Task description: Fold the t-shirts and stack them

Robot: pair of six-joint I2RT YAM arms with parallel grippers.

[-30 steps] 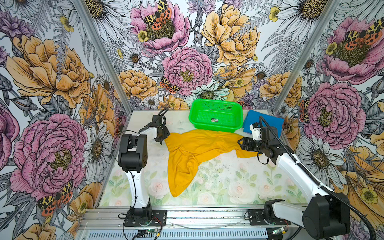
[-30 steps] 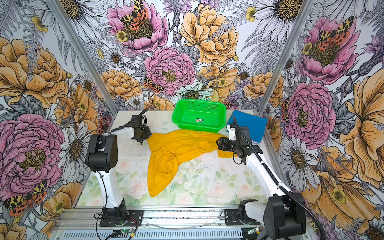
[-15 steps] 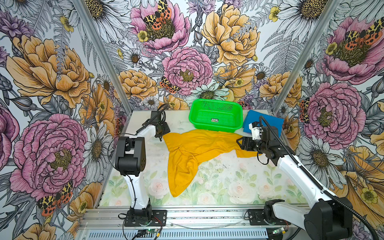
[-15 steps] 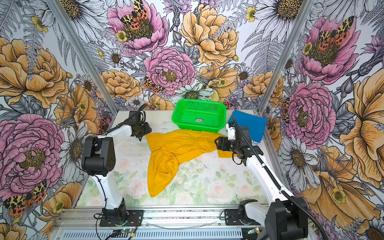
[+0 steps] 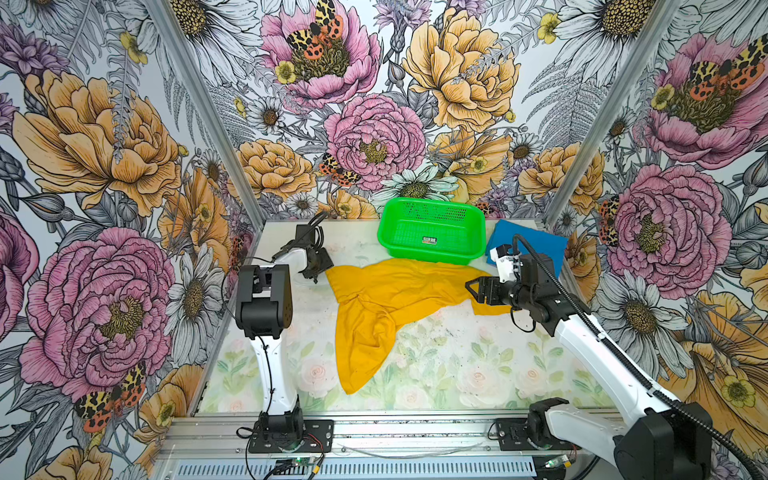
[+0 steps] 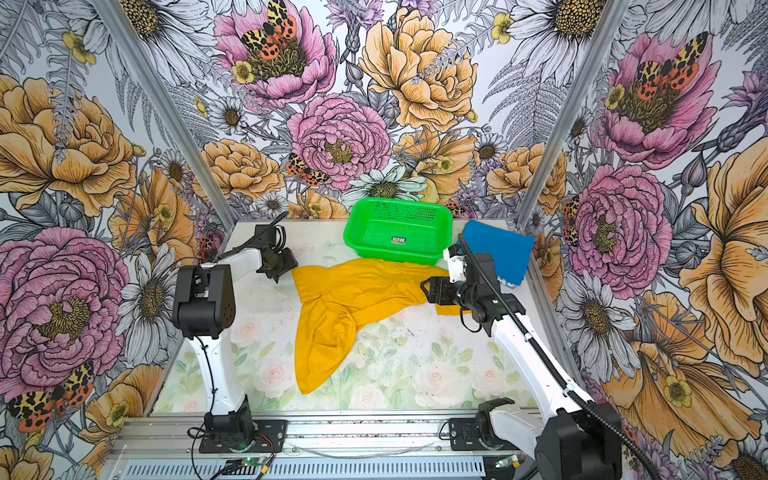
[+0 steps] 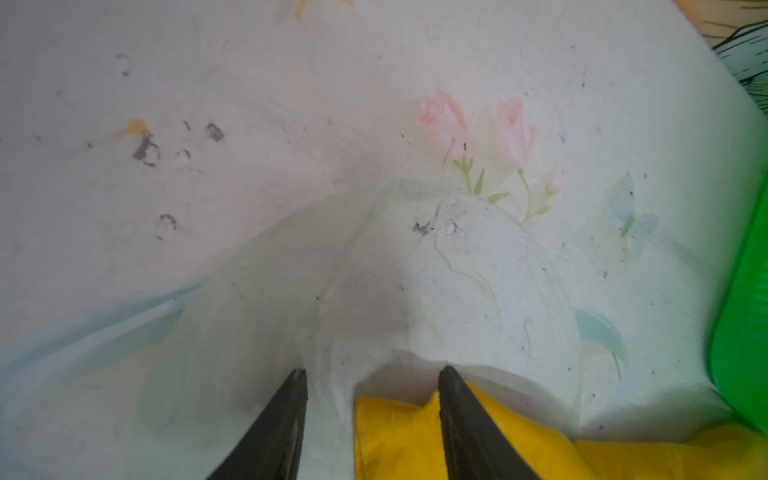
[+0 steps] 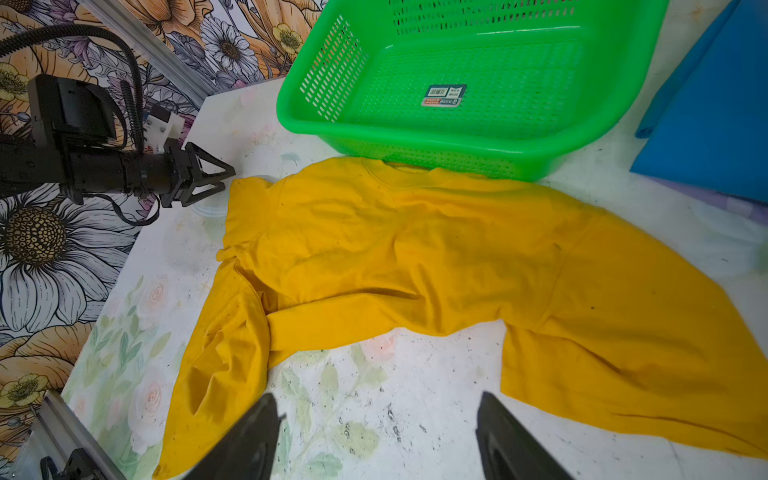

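Observation:
A mustard-yellow t-shirt (image 5: 386, 299) (image 6: 340, 299) lies spread and wrinkled across the middle of the table, its collar against the basket. A bright blue t-shirt (image 5: 536, 245) (image 6: 498, 249) lies folded flat at the back right. My left gripper (image 5: 318, 270) (image 7: 372, 374) is open at the yellow shirt's far-left corner. In the left wrist view that yellow corner (image 7: 395, 436) lies loose between the fingers. My right gripper (image 5: 471, 286) (image 8: 378, 403) is open over bare table beside the shirt's right sleeve (image 8: 623, 353).
A bright green perforated basket (image 5: 432, 253) (image 8: 415, 141) stands at the back centre, touching the yellow shirt's collar edge. Flower-patterned walls close in the left, back and right. The front half of the table (image 5: 457, 374) shows beyond the shirt's hem.
My left gripper has opened and let go of the yellow shirt's corner, which now rests on the table. The right arm has barely moved.

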